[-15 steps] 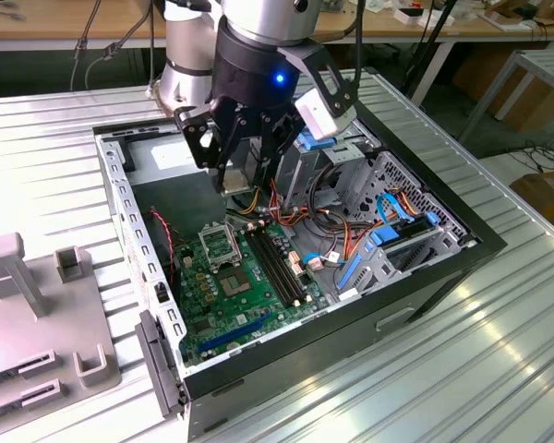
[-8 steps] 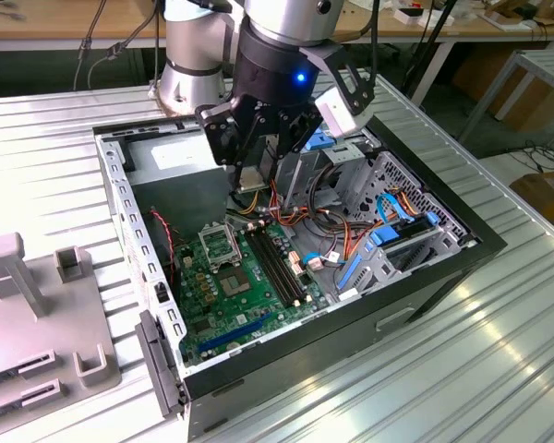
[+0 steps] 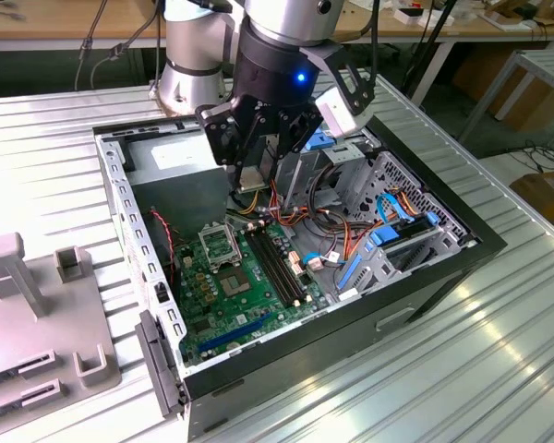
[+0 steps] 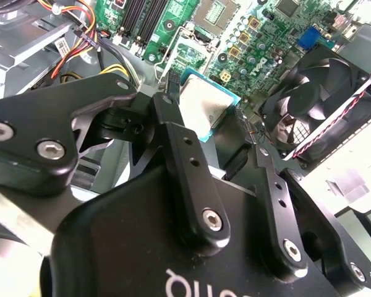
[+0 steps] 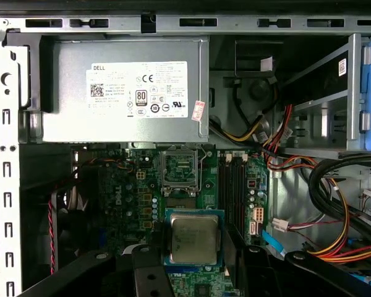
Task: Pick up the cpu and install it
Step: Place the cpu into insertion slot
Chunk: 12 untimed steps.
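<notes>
We take this for a robotics lab or workshop. A silver-and-grey robot arm (image 3: 189, 65) stands on a ribbed silver metal table (image 3: 55, 148). An open black desktop computer case (image 3: 425, 277) lies on that table with its green motherboard (image 3: 212, 314) bared. The arm's black gripper (image 3: 252, 173) clamps the cpu (image 5: 193, 238), a small square silvery-grey chip, above the board. A grey plastic fixture with upright posts (image 3: 18, 305) sits at the exterior view's left. Behind, we see long wooden workbenches (image 3: 65, 18) with dangling cables (image 3: 92, 55), and brown cardboard boxes (image 3: 547, 198) on the floor.
</notes>
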Tool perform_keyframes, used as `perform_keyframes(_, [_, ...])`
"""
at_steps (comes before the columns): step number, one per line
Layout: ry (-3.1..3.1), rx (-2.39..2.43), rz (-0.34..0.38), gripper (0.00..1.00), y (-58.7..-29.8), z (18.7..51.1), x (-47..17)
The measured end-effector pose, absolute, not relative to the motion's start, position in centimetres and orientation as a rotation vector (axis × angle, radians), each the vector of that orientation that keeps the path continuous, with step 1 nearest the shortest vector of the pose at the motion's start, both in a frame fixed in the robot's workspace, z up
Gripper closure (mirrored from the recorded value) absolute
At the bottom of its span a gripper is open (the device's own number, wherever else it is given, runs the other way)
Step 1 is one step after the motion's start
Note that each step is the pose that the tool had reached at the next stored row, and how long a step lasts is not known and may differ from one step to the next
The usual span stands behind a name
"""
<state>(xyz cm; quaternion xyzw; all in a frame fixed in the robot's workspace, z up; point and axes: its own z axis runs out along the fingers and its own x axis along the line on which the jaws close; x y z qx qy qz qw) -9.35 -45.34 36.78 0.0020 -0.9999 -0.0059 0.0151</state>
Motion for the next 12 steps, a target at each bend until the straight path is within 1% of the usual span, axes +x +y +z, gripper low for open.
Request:
perform_keyframes(6, [-3.111, 0.007, -0.019, 0.53, -45.37, 36.77, -9.36])
perform_keyframes(12, [-3.112, 0.007, -0.018, 0.53, -46.00, 36.77, -9.76])
